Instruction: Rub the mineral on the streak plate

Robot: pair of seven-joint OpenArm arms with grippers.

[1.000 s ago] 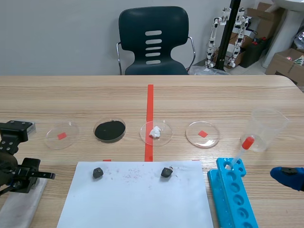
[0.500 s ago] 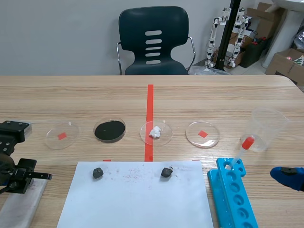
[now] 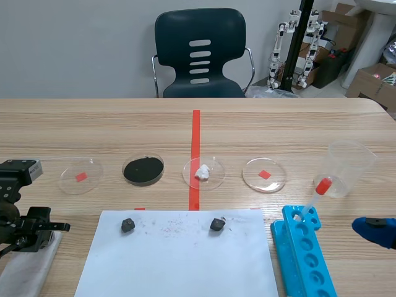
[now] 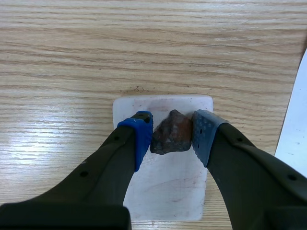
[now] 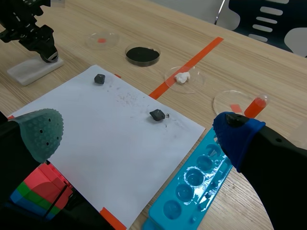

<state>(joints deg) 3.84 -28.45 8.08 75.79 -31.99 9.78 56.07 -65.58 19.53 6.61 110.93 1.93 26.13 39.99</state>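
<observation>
In the left wrist view a reddish-brown mineral [image 4: 171, 132] is pinched between my left gripper's [image 4: 171, 130] blue pads. It rests on the far half of the white streak plate [image 4: 163, 194], which shows faint reddish marks. From the scene view the same gripper [image 3: 38, 229] sits low at the table's left edge above the plate [image 3: 28, 267]. The right wrist view shows that plate [image 5: 31, 68] under the left arm. My right gripper [image 5: 139, 132] stands open and holds nothing, at the right edge [image 3: 374, 229] of the scene view.
A white paper sheet [image 3: 179, 260] carries two dark rocks [image 3: 127, 225] [image 3: 216, 224]. Behind it is a row of petri dishes [image 3: 143, 169]. At the right are a blue tube rack [image 3: 304, 253], a red-bulbed dropper [image 3: 314, 195] and a plastic beaker [image 3: 348, 167].
The left gripper, holding the mineral, slid slightly left over the plate and then back to the right. The right arm has not moved.
</observation>
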